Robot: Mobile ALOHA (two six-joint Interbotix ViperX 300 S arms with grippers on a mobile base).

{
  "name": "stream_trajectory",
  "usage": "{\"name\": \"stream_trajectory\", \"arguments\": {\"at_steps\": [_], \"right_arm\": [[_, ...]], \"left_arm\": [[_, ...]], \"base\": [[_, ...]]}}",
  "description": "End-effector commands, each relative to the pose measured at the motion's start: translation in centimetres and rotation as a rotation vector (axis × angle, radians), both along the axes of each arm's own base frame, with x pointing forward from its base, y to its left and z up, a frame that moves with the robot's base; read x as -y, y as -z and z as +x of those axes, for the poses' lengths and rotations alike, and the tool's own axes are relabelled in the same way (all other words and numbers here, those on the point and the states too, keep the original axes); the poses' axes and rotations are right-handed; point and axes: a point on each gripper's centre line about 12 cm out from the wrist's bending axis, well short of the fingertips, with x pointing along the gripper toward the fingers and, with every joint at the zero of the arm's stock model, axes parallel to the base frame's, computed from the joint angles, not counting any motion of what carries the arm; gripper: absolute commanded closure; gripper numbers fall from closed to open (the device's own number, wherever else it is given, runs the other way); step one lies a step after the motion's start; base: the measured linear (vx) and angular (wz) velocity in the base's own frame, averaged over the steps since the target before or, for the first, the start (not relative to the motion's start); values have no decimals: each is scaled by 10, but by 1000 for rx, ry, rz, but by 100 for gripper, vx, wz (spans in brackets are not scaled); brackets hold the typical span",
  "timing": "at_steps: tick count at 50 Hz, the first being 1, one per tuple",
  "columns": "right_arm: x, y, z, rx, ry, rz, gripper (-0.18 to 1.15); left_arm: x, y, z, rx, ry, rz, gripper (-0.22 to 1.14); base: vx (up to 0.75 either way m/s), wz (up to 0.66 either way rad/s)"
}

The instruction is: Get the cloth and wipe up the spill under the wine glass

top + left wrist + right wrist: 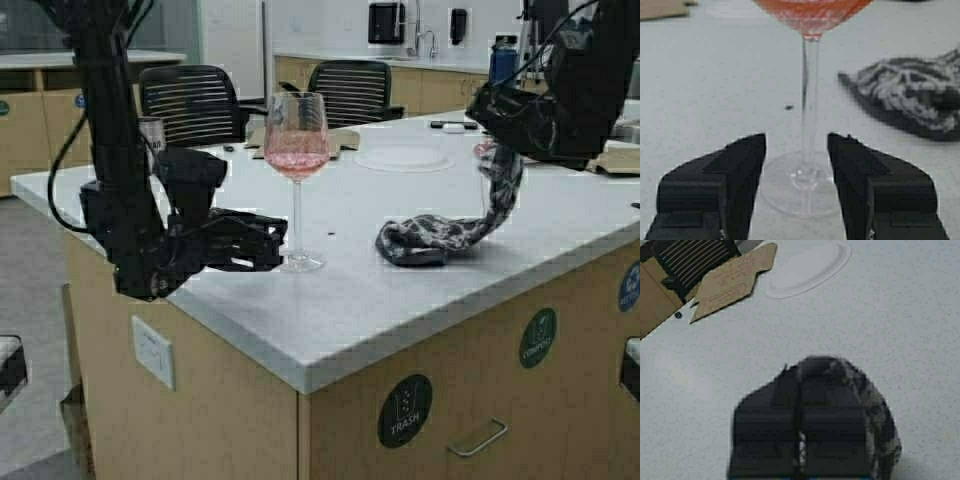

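Note:
The wine glass (296, 150), clear with pinkish-red liquid in its bowl, stands upright on the white counter near its front left. My left gripper (276, 243) is open just left of the glass foot (800, 185), its fingers low on either side of the foot without touching the stem (810, 95). The cloth (450, 225), dark grey with a white print, hangs from my right gripper (495, 150), which is shut on its upper end above the counter. Its lower part lies bunched on the counter right of the glass (910, 95). The cloth (880, 415) drapes over the shut fingers.
A white paper plate (403, 157) and a flat piece of cardboard (345, 140) lie farther back on the counter (350, 300). Two black office chairs (195, 100) stand behind it. A small dark speck (331, 234) lies between glass and cloth. The counter's front edge is close below the glass.

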Motion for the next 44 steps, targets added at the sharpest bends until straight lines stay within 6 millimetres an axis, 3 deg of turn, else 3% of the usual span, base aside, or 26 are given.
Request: {"name": "stream_trajectory", "arguments": {"at_steps": [1,9,18,27,44], "right_arm": [[-9,-35,-3,87,-32,-5,90],[-15,-59,-10,136,-86,-46,90],[-27,-98,-15,182,-139,-71,90],[-40,-142,-23,196,-209,-160,90],[-42,-221,-41,188,-255,-368,90]], "left_arm": [[-6,-36,-17,36,0,-20,11],[-18,-66,-43,23,-3,-16,11],[-27,-113,-64,81,-7,-41,11],[-30,-161,-69,138,-15,-56,11],[-32,-254,-66,219,-45,-73,11]], "base": [[0,0],[0,0],[0,0],[0,0],[0,0]]}}
